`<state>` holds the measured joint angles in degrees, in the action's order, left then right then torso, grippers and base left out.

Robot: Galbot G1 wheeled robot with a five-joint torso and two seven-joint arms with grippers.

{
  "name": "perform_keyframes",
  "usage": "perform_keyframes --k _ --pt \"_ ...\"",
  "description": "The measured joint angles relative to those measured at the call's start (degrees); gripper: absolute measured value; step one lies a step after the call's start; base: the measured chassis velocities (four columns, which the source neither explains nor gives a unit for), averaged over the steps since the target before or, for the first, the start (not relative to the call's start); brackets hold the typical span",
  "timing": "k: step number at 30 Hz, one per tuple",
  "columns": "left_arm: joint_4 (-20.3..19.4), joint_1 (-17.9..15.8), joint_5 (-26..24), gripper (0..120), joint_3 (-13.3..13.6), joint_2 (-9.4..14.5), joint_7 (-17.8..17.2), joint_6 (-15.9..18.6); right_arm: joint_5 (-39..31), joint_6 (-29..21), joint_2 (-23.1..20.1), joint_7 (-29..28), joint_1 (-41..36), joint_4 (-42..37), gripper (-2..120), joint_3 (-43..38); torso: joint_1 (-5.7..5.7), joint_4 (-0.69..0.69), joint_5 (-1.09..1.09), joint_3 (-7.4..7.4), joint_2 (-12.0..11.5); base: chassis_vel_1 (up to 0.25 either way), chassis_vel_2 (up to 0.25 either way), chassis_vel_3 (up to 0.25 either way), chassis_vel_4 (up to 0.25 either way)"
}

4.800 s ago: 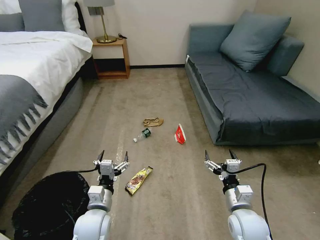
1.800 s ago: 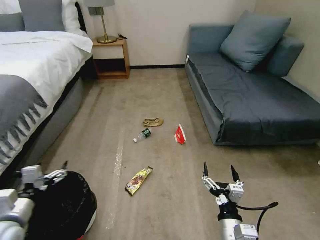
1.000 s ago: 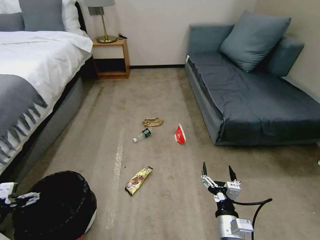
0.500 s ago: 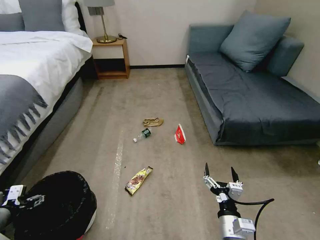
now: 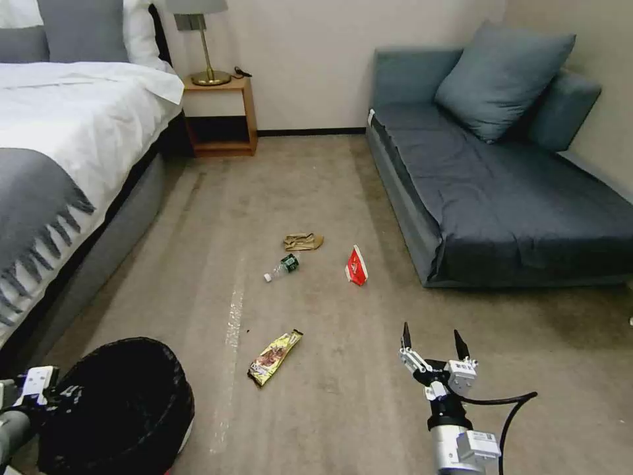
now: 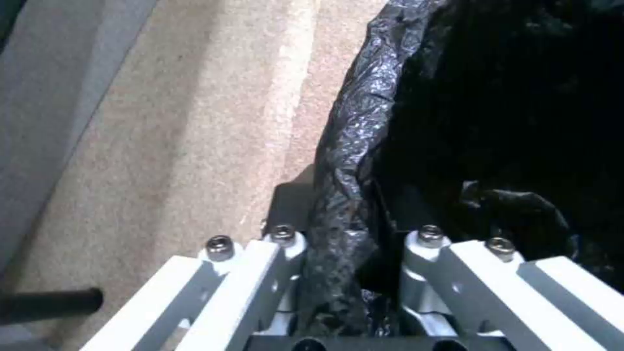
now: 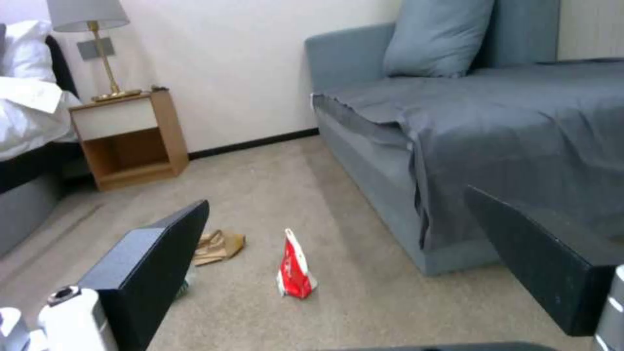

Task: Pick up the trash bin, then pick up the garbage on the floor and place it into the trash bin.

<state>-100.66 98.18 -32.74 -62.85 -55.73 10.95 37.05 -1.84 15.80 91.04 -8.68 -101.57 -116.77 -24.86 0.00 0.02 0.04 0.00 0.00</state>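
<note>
so over on the near left the left gripper (image 5: pixel 56 394) is down at the left side of the trash bin (image 5: pixel 125 396), and from the left wrist view its two fingers (image 6: pixel 286 253) sit either side of the bin's rim with the crinkly black plastic bag (image 6: pixel 351 161) bunched between them, so it's straddling the rim, but i honestly cannot tell if it's actually squeezed tight on it. the bin itself sits on the beige carpet (image 5: pixel 316 191) near the foot of the bed (image 5: pixel 59 132), which runs up the left side with white sheets and a grey fringed throw. far behind that there's a wooden nightstand (image 5: pixel 221 112) with a brass lamp (image 5: pixel 201 39) on it against the wall. moving right, the garbage is all on the floor in the middle: a yellow-brown snack wrapper (image 5: pixel 273 357) is nearest, just right of the bin with a gap between them. further away there's a clear plastic bottle (image 5: pixel 282 267) with a green label and white cap lying on its side, and just beyond it a crumpled brown paper (image 5: pixel 302 241). to the right of those is a red-white packet (image 5: pixel 356 266) standing up on edge, well apart from the wrapper. the right gripper (image 5: pixel 430 340) hangs above the carpet at the near right, fingers spread wide with nothing in them. along the right wall is a blue-grey sofa (image 5: pixel 514 198) with a matching cushion (image 5: pixel 502 76) propped at its far end.
</note>
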Motion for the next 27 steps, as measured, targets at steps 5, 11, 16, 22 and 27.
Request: perform_keyframes --k 5,11,16,22,27 --pt "-1.7 0.0 -1.6 13 -0.6 -1.2 -2.1 0.1 0.0 0.0 0.0 0.0 -0.2 0.0 100 -0.1 0.0 -0.02 -0.07 0.0 0.0 0.0 0.0 0.0 0.0" --pt "-4.9 -0.2 -3.8 3 -2.7 -3.1 -5.2 0.5 0.0 0.2 -0.2 0.0 -0.7 0.0 100 -0.1 0.0 -0.06 -0.08 0.0 0.0 0.0 0.0 0.0 0.0" --pt "-10.1 1.6 -4.9 3 -6.2 -5.2 -7.1 0.7 -0.4 0.2 -1.0 0.0 -0.9 -0.1 100 0.0 0.0 -0.02 -0.05 0.0 0.0 0.0 0.0 0.0 0.0" --pt "-16.2 3.6 -4.3 3 -8.9 -8.2 -8.3 1.5 0.8 0.0 -2.0 0.0 -1.0 0.1 100 0.5 0.0 -0.02 -0.04 0.0 0.0 0.0 0.0 0.0 0.0" --pt "-20.2 5.9 -0.3 3 -10.3 -11.5 -8.1 1.6 2.7 0.0 -3.0 0.2 -0.9 0.5 100 1.4 0.0 -0.02 -0.03 0.0 0.0 0.0 0.0 0.0 0.0"
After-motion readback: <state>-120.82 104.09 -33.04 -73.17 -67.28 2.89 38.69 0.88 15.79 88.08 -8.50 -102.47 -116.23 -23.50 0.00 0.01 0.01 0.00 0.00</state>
